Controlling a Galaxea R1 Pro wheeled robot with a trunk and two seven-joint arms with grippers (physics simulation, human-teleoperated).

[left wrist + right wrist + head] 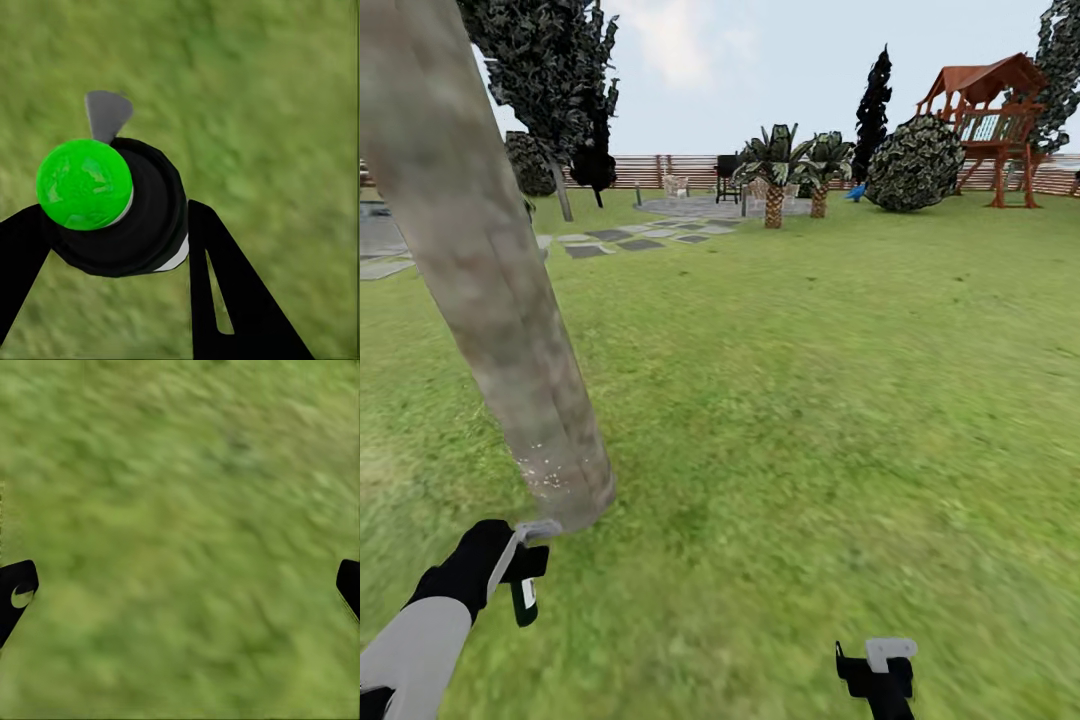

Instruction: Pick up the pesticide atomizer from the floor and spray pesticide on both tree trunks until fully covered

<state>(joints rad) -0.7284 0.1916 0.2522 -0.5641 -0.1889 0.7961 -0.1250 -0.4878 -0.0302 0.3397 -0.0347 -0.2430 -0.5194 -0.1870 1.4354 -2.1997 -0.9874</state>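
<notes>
A: What does the atomizer (525, 597) look like?
B: A small black bottle with a white patch. In the left wrist view its round black body (142, 217) carries a bright green cap and a grey nozzle tab.
A: Which way does it lie?
B: Long axis roughly upright in the head view, hanging down from the left end effector (520, 570), which is clamped on it, low over the grass (810, 400).
A: And the trunk (490, 290)?
B: Just beyond the atomizer, leaning, grey-brown, with whitish specks (545, 465) near its base.
A: The right end effector (180, 585)?
B: Spread wide, nothing between its fingers, over grass.
</notes>
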